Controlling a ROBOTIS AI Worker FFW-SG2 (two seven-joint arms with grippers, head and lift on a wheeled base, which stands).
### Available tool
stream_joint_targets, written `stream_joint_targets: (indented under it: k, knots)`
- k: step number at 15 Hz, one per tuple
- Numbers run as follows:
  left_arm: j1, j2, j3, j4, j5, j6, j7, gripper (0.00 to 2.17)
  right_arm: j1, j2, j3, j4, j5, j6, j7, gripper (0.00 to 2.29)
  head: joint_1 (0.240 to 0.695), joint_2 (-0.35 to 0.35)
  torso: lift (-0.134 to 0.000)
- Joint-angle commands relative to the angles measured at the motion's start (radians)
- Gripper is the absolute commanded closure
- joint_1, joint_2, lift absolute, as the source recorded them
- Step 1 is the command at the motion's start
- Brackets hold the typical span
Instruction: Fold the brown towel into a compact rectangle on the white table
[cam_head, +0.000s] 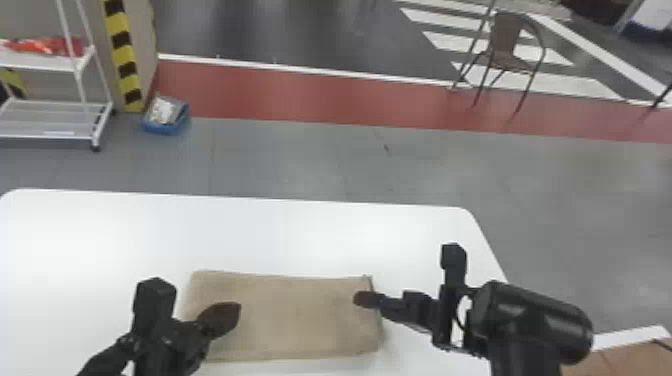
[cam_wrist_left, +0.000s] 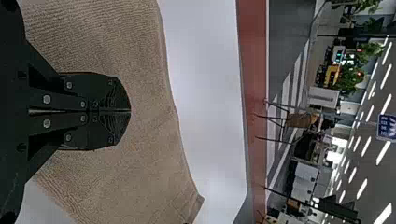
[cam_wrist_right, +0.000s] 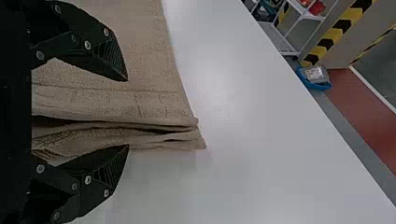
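Left gripper (cam_head: 221, 319): fingers pressed together, over the brown towel (cam_head: 300, 315)'s left part
Right gripper (cam_head: 369, 299): fingers spread, the layered right edge between them
Brown towel: folded rectangle, reaching from one gripper to the other
White table (cam_head: 250, 230): beneath towel, extending beyond both grippers
Blue bin (cam_head: 162, 128): floor, well beyond left gripper
Chair (cam_head: 506, 37): well beyond right gripper

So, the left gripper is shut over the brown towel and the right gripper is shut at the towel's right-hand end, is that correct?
Not quite: the right wrist view shows the right gripper open at the right-hand end of the brown towel, its fingers apart. The left gripper is shut over the towel.
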Motion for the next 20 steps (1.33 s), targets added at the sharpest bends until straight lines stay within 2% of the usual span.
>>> stream_joint_targets:
  k: [1,12,13,14,16,17,20]
  knots:
    - [0.000,0.002,-0.001,-0.003,-0.005,0.014,0.000,1.71,-0.009,-0.004,0.007,0.006,0.022,0.042,0.010,0.47,0.695,-0.255,0.000]
    - [0.012,-0.001,-0.006,-0.018,-0.025,0.060,0.000,1.71,-0.023,-0.026,0.021,-0.005,0.064,0.088,0.013,0.47,0.695,-0.270,0.000]
    - [0.012,0.001,-0.006,-0.021,-0.025,0.066,0.000,1.71,-0.028,-0.026,0.025,0.004,0.078,0.082,0.013,0.55,0.695,-0.271,0.000]
    - [0.012,0.001,-0.006,-0.022,-0.025,0.072,0.000,1.71,-0.029,-0.030,0.033,0.010,0.082,0.076,0.014,0.82,0.695,-0.273,0.000]
    - [0.011,0.001,-0.004,-0.021,-0.028,0.081,0.000,1.72,-0.029,-0.032,0.030,0.009,0.081,0.070,0.042,1.18,0.695,-0.274,0.000]
    - [0.011,0.001,-0.002,-0.021,-0.029,0.081,0.002,1.80,-0.024,-0.032,0.027,-0.007,0.079,0.079,0.059,1.24,0.695,-0.272,0.000]
    - [0.011,0.001,-0.004,-0.021,-0.029,0.084,0.002,1.80,-0.003,-0.029,0.033,-0.099,0.058,0.156,0.083,1.24,0.695,-0.266,0.000]
